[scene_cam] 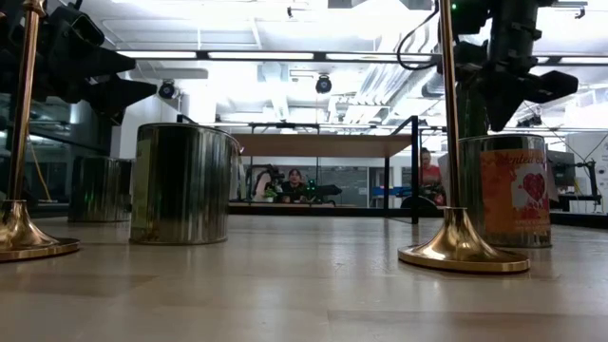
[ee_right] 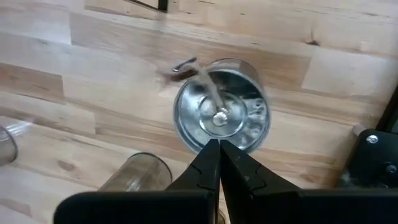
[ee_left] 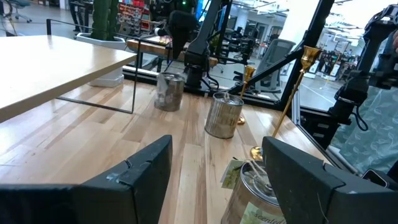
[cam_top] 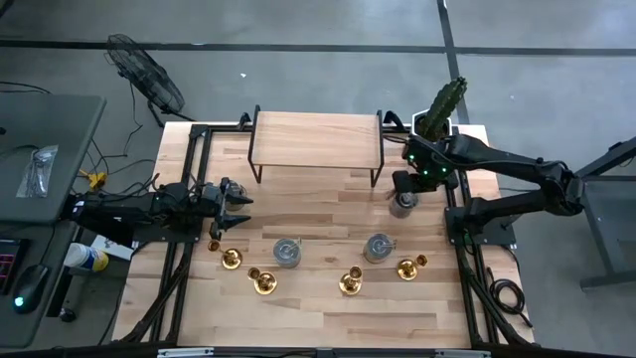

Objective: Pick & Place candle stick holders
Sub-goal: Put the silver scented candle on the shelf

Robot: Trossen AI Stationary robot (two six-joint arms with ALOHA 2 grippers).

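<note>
While the left hand (cam_top: pixel 237 206) is held above the desk (cam_top: pixel 318 308) at its left side, its fingers (ee_left: pixel 134 180) are seen apart with nothing between them. Four brass candle stick holders are found standing along the front part of the desk: one (cam_top: pixel 232 259) at the left, one (cam_top: pixel 263 281) just right of it, one (cam_top: pixel 350 282) right of centre, and one (cam_top: pixel 407 268) at the right. Two tin cans (cam_top: pixel 287 252) (cam_top: pixel 378 247) are noted between the holders, slightly further back. A third can (cam_top: pixel 401 205) is observed near the right rear, with the right hand (ee_right: pixel 219 149) placed directly over its closed lid; the fingers of that hand are pressed together and nothing is clamped in them. A wooden riser shelf (cam_top: pixel 316 137) is recorded at the back of the desk, with a potted cactus (cam_top: pixel 440 107) at the back right corner. People are visible in the room behind, seen from the low view.
</note>
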